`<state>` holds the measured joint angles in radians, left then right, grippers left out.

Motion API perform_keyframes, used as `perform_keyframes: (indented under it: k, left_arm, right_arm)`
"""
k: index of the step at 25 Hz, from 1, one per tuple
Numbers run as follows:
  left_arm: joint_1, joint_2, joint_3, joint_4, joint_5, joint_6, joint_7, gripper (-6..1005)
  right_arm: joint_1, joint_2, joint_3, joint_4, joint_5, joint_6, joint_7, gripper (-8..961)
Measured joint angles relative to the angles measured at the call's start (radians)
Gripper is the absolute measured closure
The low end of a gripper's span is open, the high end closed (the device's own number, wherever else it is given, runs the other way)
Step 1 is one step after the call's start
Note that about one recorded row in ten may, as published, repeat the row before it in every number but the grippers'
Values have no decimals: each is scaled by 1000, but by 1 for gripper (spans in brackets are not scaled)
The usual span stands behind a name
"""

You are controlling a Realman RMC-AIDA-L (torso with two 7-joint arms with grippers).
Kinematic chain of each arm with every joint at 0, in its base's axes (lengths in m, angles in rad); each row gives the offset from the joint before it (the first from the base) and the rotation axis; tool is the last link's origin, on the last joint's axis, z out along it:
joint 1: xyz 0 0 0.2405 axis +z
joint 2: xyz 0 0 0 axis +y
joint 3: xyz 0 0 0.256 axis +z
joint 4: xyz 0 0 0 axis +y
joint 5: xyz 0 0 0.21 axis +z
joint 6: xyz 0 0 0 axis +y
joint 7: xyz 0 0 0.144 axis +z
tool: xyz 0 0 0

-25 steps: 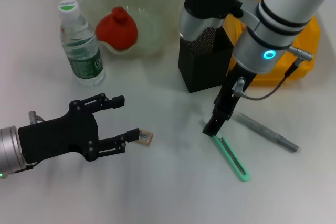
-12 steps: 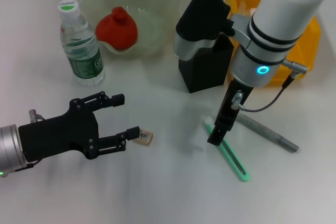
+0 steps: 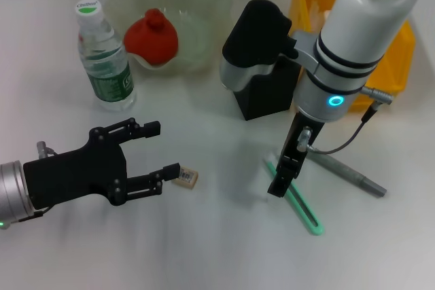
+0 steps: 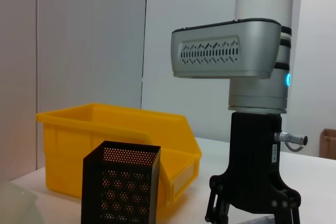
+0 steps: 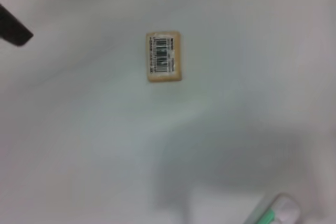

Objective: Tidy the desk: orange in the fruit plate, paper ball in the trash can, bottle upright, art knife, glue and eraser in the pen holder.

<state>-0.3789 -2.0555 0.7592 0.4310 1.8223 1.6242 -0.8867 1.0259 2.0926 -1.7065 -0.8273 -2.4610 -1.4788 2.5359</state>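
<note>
The eraser (image 3: 185, 177) lies flat on the white table (image 3: 204, 249), well below the tip of the lower finger of the left pincer (image 3: 158, 151), whose fingers are spread wide with nothing between them; the right wrist view shows its barcode label facing up. On the other side of the eraser, the right pincer (image 3: 280, 183) points down over the far half of the green art knife (image 3: 298, 201) — whether its fingers are spread or pressed together I cannot tell. A grey glue stick (image 3: 346, 174) lies just beyond the knife. Behind them stands the black mesh pen holder (image 3: 266, 93), with the yellow bin (image 3: 391, 59) beside it. The glass fruit plate (image 3: 197, 15) holds the orange (image 3: 151, 37); the bottle (image 3: 104, 57) stands upright next to the plate.
</note>
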Motion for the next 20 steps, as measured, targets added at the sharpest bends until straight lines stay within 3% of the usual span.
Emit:
perform_keyframes:
  k: [20]
  left_arm:
    - [0, -1, 0, 0, 0, -7, 1, 214]
  right_arm:
    - [0, 0, -45, 13, 17, 24, 4, 183]
